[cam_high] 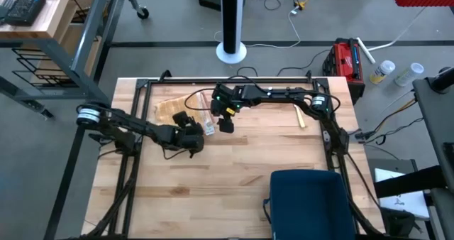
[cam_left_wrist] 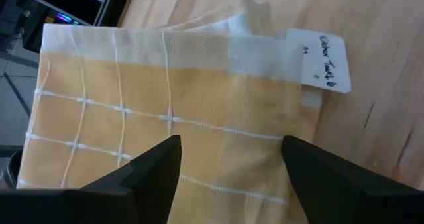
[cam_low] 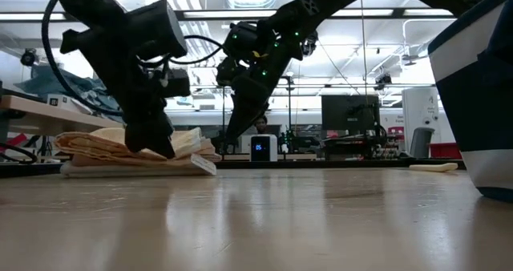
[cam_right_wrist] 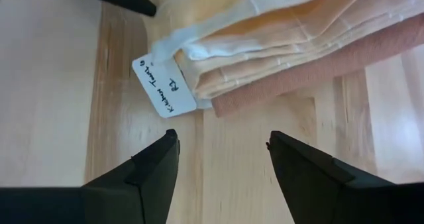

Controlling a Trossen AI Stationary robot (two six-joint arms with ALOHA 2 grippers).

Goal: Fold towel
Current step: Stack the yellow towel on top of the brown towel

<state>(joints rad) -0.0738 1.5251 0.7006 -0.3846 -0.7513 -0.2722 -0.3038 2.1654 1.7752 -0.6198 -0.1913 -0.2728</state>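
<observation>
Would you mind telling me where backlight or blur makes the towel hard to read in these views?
Low view: bright ceiling lights silhouette both arms, yet the folded towel stays readable. Left wrist view: towel weave sharp, white tag legible, left pincer fingers soft. Right wrist view: towel layers clear, no glare.

A: What carries everything?

B: A pale wooden plank surface (cam_high: 234,176) with a dark frame along its far edge.

A: What lies on it?

B: 1 folded towel (cam_high: 172,109), yellow with white grid lines, at the far left. A white handwritten tag (cam_right_wrist: 163,86) on it rests flat on the wood. A pinkish cloth layer (cam_right_wrist: 318,71) sits under the yellow folds.

A: Anything else?

B: 1 small pale stick-like object (cam_high: 301,116) at the far right, and a dark blue bin (cam_high: 309,203) at the near right edge.
</observation>
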